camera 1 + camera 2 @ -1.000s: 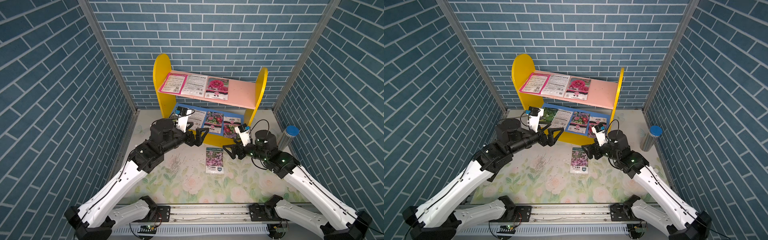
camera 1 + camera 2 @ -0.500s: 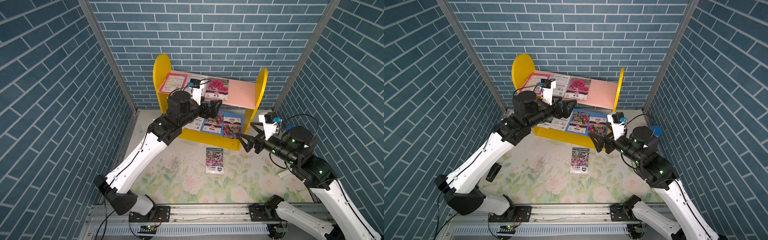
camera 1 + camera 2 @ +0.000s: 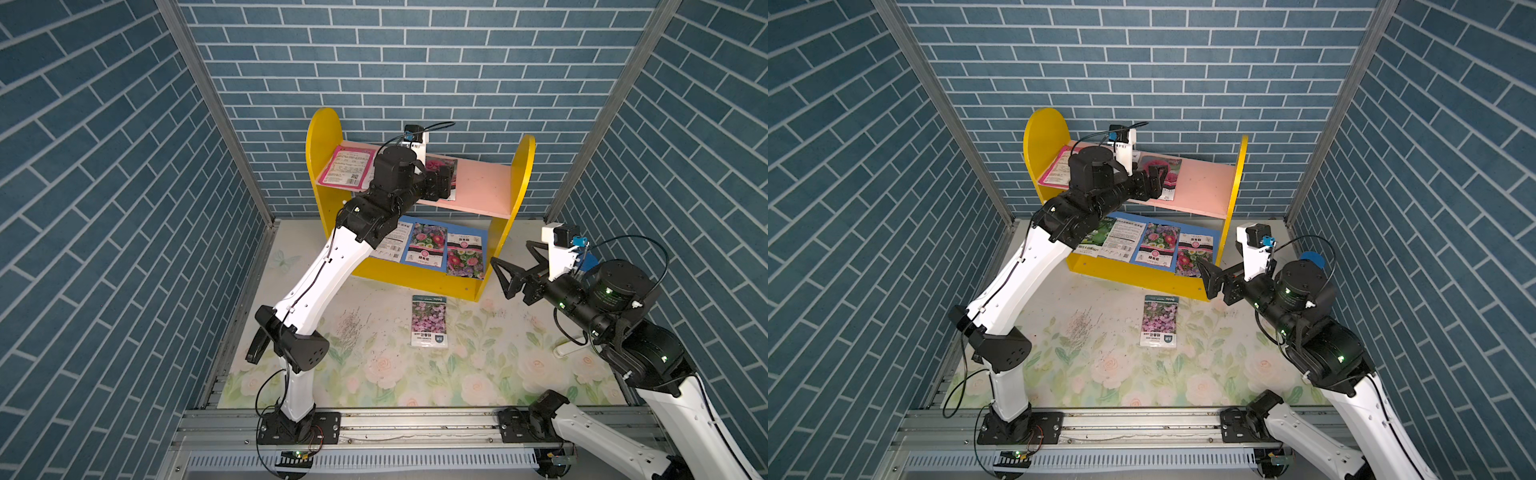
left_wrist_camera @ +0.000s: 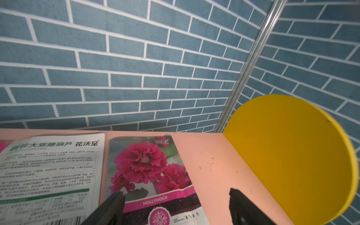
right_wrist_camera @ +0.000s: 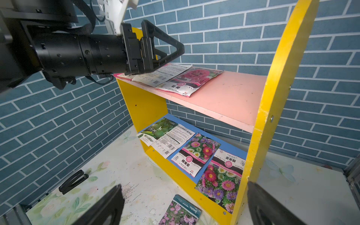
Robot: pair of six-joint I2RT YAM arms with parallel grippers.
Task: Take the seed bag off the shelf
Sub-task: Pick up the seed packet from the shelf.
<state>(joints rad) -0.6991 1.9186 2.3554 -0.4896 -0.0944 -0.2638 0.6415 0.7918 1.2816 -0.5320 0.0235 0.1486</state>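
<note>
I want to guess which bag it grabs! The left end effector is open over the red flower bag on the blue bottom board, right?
Not quite. The red flower bag lies on the pink upper board, not the lower one. The left wrist view shows it there, with the left end effector open over it.

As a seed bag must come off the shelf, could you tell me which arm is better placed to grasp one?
Left: the left gripper is open over the hollyhock bag on the pink upper board. The right gripper, open too, hangs outside the shelf.
</note>
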